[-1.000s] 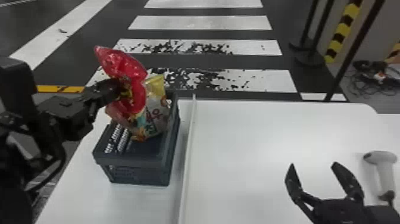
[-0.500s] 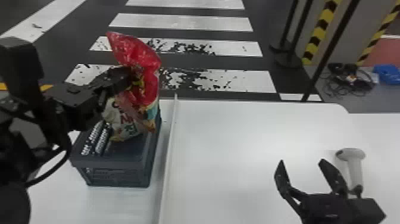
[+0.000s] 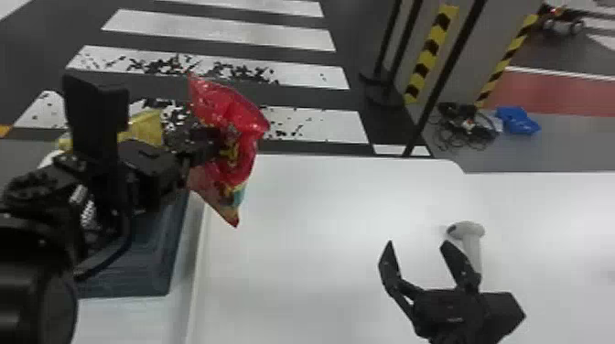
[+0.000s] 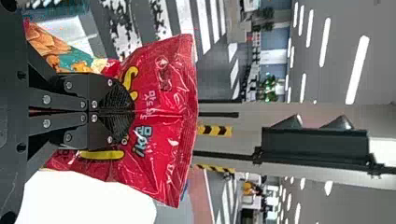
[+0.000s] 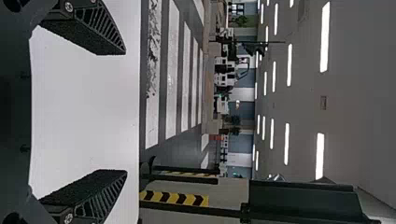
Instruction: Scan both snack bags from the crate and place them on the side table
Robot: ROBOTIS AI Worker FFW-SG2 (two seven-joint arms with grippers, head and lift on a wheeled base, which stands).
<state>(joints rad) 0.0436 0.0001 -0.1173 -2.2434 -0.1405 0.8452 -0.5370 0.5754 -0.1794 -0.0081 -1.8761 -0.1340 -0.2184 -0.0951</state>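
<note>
In the pinch of the left gripper, the red snack bag, top edge beyond the fingertips.

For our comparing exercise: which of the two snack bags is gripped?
The red snack bag, pinched in the left gripper; the yellow snack bag shows behind the left arm.

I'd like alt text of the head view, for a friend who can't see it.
A robot's left end effector grips a red snack bag up near a dark crate, with a yellow bag partly hidden behind it. The open right end effector hovers over a white table near a handheld scanner.
</note>
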